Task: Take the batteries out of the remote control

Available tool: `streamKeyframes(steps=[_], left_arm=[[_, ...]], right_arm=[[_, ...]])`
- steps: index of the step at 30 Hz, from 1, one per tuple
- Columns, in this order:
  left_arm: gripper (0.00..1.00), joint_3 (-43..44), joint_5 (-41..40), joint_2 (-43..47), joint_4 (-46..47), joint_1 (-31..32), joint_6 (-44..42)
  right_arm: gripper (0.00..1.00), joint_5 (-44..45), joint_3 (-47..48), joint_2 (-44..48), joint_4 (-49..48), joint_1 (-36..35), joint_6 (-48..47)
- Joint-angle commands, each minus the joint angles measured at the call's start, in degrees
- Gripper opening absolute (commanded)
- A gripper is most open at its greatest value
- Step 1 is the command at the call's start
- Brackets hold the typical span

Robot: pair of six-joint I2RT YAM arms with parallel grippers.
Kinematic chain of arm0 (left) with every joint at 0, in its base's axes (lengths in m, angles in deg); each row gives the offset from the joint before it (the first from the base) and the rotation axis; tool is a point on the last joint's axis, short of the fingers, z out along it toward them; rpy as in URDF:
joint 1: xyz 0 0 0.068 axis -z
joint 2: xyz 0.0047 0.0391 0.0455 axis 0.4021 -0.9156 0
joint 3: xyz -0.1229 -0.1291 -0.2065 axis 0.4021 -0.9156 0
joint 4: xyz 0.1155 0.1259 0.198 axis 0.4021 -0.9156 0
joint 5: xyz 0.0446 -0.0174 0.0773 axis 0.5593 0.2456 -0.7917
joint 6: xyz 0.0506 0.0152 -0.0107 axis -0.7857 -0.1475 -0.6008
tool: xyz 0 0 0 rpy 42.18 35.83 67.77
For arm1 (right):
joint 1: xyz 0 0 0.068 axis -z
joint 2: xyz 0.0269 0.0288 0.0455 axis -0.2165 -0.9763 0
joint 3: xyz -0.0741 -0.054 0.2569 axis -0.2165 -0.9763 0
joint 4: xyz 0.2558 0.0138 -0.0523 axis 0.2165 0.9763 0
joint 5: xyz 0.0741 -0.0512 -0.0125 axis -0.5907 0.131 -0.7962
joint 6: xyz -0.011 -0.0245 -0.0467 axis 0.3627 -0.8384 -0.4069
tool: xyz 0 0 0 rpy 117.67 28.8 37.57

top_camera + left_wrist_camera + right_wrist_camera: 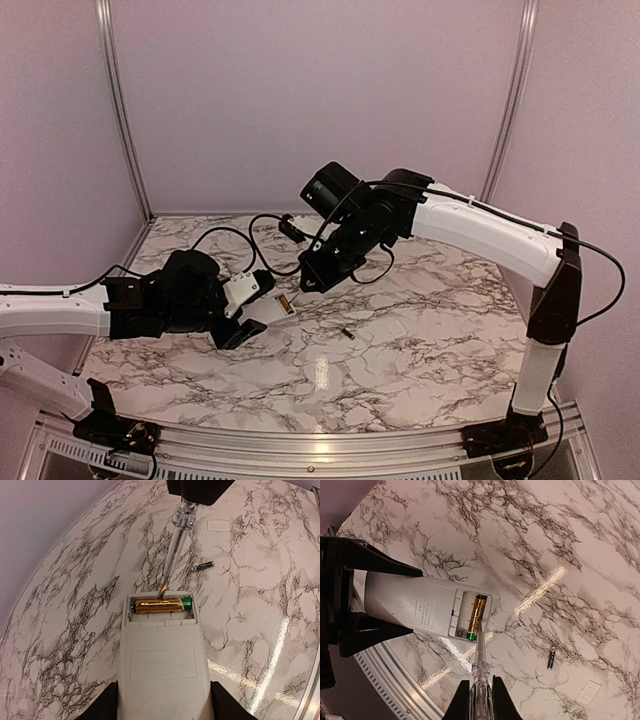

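Observation:
My left gripper [162, 702] is shut on the white remote control [162, 665] and holds it well above the marble table; it also shows in the top view [243, 318]. The battery recess is open, with one gold battery [161, 604] with a green end lying in it. My right gripper [479, 697] is shut on a clear-handled screwdriver [480, 662], whose tip touches that battery [476, 617] at the recess edge. A second, dark battery [551, 658] lies loose on the table, to the right of the remote [346, 332].
The small flat white cover plate [218, 525] lies on the marble beyond the loose battery, also in the right wrist view [587, 692]. A metal rail [395, 680] runs along the table's near edge. Purple walls close in the back and sides.

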Motion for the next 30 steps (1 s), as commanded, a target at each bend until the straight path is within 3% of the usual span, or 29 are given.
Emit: streamKeyframes(steps=[1, 12, 18, 25, 30], left_arm=[[0.0, 2.5, 1.4, 4.1, 3.4, 0.5, -6.0], [0.0, 7.0, 0.4, 2.0, -1.2, 0.6, -8.2], [0.0, 7.1, 0.3, 0.0, 2.1, 0.6, -6.3], [0.0, 2.5, -0.7, 1.8, 3.4, 0.5, -5.6], [0.0, -6.4, 0.0, 6.9, 10.1, 0.5, -5.2]], right_arm=[[0.0, -2.1, 1.7, -2.9, 3.0, -0.4, -0.6], [0.0, -0.4, 8.0, -7.6, 4.9, -0.4, 3.5], [0.0, -0.5, 10.6, -9.0, 5.1, -0.4, 3.6], [0.0, 0.2, 8.2, -6.4, 5.1, 0.2, 3.8], [0.0, -3.1, 5.7, -2.4, 3.8, 2.0, 3.7]])
